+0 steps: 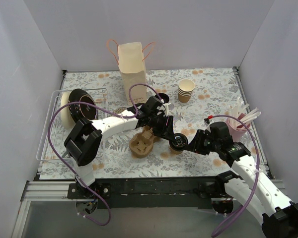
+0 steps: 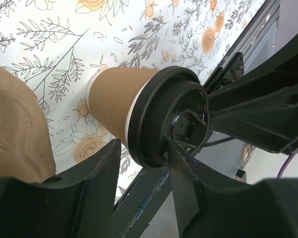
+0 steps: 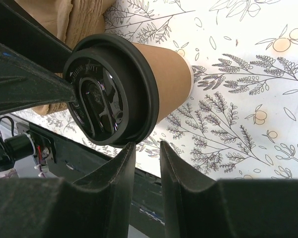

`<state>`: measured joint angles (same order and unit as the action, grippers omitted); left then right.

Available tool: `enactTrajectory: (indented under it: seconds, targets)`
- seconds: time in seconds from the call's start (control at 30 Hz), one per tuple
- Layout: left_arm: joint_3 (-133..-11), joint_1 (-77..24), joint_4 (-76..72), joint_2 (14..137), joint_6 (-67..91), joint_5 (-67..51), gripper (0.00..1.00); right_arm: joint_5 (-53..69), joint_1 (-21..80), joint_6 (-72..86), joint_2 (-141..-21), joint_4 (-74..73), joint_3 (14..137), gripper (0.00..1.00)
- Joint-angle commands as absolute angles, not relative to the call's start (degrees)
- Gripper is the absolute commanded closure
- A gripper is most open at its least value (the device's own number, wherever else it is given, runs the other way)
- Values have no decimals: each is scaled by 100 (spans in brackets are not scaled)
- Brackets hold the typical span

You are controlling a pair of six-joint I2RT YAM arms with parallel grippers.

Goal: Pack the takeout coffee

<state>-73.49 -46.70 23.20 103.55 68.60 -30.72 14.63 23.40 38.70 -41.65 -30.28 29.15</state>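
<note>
The takeout coffee (image 1: 178, 142) stands upright on the bench (image 1: 213, 94), just beside the pulp cup carrier (image 1: 142, 144). The black lid's (image 3: 104, 89) rim is straddled by the jaws of the left gripper (image 2: 143, 148); whether it is pinched cannot be told. The jaws of the right gripper (image 3: 146, 148) are held slightly apart and empty beside it. The lid may be pried off, or the cup toppled, by a sideways push.

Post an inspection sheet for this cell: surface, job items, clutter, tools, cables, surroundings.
surface: floral table cover, no spills seen
job's things: coffee cup upright beside the cup carrier, black lid on
clutter: paper bag upright at the back; stack of lidless cups; pink cup holding straws or stirrers; wire rack far left
tools: left tool straddles the lid's rim, grip unclear; right tool slightly open, tips just short of the lid
cables: purple cables loop over both arms, none visibly snagged
surroundings: plain walls on three sides, nothing else seen
</note>
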Motion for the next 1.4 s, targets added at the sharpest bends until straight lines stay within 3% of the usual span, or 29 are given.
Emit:
enactTrajectory:
  seconds: [0.0,0.8,1.03,1.37]
  targets:
    - [-7075,-4799,2725,10424,6724,-2716,59,1362,2355,3902,-4210,-2707,2900,66]
    - [-6978,-4843,2646,10538,6750,-2821,65,1608,2355,4596,-4377,-2145,2567,69]
    - [-6952,-4843,2646,10608,6733,-2839,66,1047,2356,4562,-4526,-2670,2443,74]
    - [-7058,-4843,2830,10793,6627,-2821,67,624,2355,4728,-4667,-3120,1917,74]
